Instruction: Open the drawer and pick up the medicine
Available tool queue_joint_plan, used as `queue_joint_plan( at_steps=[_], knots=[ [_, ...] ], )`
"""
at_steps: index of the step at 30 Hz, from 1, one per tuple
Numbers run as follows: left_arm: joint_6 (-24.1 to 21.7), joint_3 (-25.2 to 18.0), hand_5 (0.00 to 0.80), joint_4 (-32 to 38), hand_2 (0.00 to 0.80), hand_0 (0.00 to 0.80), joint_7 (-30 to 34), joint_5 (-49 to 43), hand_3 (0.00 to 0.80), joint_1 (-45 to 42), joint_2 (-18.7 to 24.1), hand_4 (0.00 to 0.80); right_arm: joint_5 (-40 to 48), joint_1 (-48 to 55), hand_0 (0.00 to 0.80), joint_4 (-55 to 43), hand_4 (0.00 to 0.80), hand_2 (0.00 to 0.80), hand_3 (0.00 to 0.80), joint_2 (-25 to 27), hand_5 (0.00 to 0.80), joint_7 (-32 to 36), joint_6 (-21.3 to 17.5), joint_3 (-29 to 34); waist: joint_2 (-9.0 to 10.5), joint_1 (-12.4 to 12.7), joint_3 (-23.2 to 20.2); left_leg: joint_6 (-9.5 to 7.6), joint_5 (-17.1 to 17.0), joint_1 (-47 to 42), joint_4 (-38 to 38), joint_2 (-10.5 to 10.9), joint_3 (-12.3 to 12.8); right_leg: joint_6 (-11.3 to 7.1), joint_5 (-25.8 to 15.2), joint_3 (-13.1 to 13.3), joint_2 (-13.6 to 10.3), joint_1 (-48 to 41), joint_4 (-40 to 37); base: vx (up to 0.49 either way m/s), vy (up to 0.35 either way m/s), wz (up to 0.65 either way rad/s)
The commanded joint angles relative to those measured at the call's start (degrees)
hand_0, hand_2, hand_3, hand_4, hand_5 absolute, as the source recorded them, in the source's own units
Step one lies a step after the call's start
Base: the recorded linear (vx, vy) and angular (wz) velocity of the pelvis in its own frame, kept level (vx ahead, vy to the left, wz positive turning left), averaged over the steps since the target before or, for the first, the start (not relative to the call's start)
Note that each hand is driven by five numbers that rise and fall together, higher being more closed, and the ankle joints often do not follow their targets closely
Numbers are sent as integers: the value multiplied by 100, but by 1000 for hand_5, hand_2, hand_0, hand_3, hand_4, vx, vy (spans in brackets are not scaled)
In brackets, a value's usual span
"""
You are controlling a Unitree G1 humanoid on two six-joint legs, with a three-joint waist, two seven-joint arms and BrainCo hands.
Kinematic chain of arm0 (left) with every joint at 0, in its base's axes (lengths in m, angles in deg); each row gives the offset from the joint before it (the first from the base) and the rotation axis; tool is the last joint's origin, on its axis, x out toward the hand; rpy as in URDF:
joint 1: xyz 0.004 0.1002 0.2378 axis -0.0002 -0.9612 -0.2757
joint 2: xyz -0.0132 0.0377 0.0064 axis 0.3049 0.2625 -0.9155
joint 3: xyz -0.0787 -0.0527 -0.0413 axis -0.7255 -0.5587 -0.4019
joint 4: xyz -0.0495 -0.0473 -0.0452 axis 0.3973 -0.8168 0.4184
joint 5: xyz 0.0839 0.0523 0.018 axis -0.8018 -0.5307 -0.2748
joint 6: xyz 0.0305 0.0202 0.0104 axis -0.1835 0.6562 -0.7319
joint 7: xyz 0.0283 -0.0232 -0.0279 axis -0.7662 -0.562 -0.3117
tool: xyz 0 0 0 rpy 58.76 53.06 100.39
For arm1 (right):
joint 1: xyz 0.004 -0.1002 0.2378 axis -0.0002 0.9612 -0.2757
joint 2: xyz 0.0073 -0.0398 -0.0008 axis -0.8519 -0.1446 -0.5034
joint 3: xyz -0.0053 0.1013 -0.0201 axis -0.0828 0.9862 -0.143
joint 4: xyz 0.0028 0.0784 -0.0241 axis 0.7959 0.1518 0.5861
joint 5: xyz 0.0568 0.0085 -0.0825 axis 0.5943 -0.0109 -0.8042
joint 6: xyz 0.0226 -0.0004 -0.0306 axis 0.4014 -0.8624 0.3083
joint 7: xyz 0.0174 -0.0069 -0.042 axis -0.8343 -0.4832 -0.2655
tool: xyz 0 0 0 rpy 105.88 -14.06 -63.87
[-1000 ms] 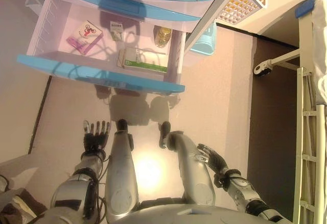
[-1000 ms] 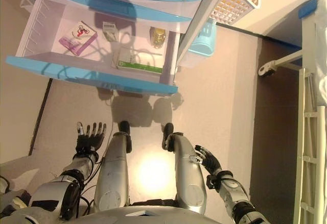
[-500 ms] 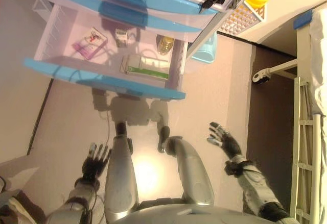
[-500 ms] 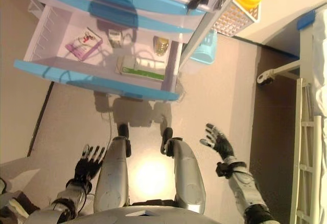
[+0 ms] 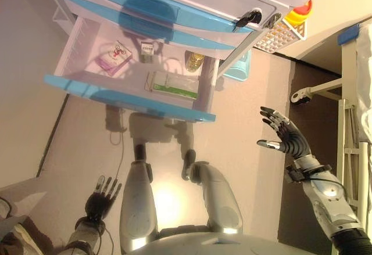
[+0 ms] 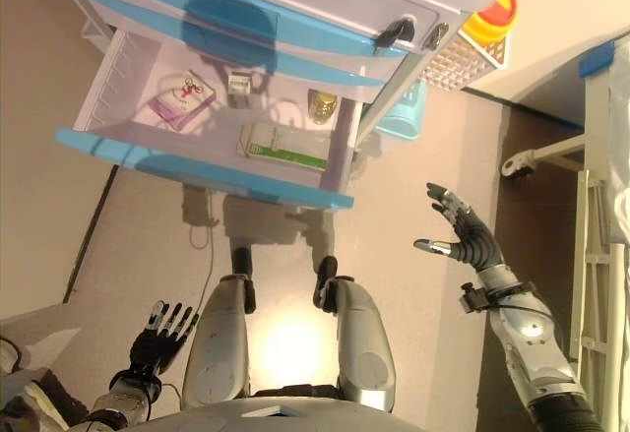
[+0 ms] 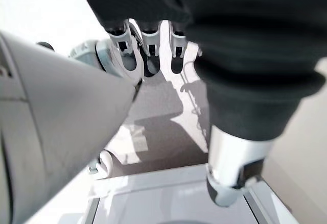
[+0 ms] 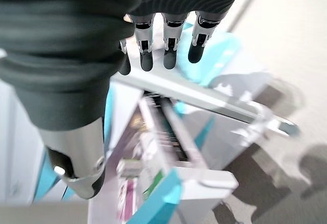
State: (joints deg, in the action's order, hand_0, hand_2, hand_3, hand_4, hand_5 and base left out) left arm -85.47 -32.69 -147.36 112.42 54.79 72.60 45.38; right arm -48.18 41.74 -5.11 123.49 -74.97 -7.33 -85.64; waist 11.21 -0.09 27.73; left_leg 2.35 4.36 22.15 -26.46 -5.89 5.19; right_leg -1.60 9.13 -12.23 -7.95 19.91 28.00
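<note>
"Why's the right hand [image 5: 285,136] raised, fingers spread, holding nothing?"

"Lining up, I'd guess. The drawer [image 5: 128,95] is open; the medicine [image 5: 172,85] lies inside. Left hand [image 5: 102,197] hangs low, fingers straight."

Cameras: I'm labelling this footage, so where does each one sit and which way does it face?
Left eye view: on the head, looking down at the open blue-fronted white drawer; raised right hand, lowered left hand.
Right eye view: beside it, same scene, slightly offset.
Left wrist view: along the left hand, facing the floor.
Right wrist view: along the right hand, facing the drawer.
Shared: the eye views and the right wrist view show the green-and-white medicine box.
</note>
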Motion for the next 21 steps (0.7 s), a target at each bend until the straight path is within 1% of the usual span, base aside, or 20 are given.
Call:
queue_joint_plan(
  at_steps=[1,3,8,12,17,21],
  knots=[
    [-38,138,0,242,0,0,50,-268,0,-412,-62,0,-219,28,0,-561,0,0,0,410,0,100,-29,299,-95,45,-280,-328,370,-354,309,297,271,-551,-721,-183,9,-18,55,11,-16,7],
    [-50,153,0,245,0,0,54,-324,0,-446,-45,0,-338,-72,0,-843,0,0,0,654,0,212,55,364,-94,80,-277,-321,351,-429,392,294,254,-561,-736,-201,6,-89,1,10,-10,11],
    [-81,212,0,304,0,0,20,-365,0,-482,-40,0,-509,-451,0,-1401,0,0,0,1150,0,330,410,498,-103,160,-271,-311,336,-544,485,293,232,-567,-740,-228,-15,-211,-74,8,2,4],
    [-100,243,0,359,0,0,-108,-393,0,-502,-39,0,-521,-783,0,-1609,0,0,0,1430,0,351,561,555,-97,242,-265,-313,352,-606,514,308,200,-545,-719,-258,-19,-330,-162,3,1,1],
    [-124,245,0,384,0,0,-282,-553,0,-514,-39,0,-640,-1332,0,-1773,0,0,0,1645,0,500,709,434,-85,377,-276,-313,352,-679,580,346,153,-531,-722,-288,-11,-462,-282,17,-3,5],
    [-126,245,0,420,0,0,-351,-599,0,-579,-58,0,-517,-1735,0,-1893,0,0,0,1885,0,740,800,363,-94,486,-281,-311,336,-752,648,377,111,-518,-701,-317,-15,-597,-410,11,13,9]
  ],
)
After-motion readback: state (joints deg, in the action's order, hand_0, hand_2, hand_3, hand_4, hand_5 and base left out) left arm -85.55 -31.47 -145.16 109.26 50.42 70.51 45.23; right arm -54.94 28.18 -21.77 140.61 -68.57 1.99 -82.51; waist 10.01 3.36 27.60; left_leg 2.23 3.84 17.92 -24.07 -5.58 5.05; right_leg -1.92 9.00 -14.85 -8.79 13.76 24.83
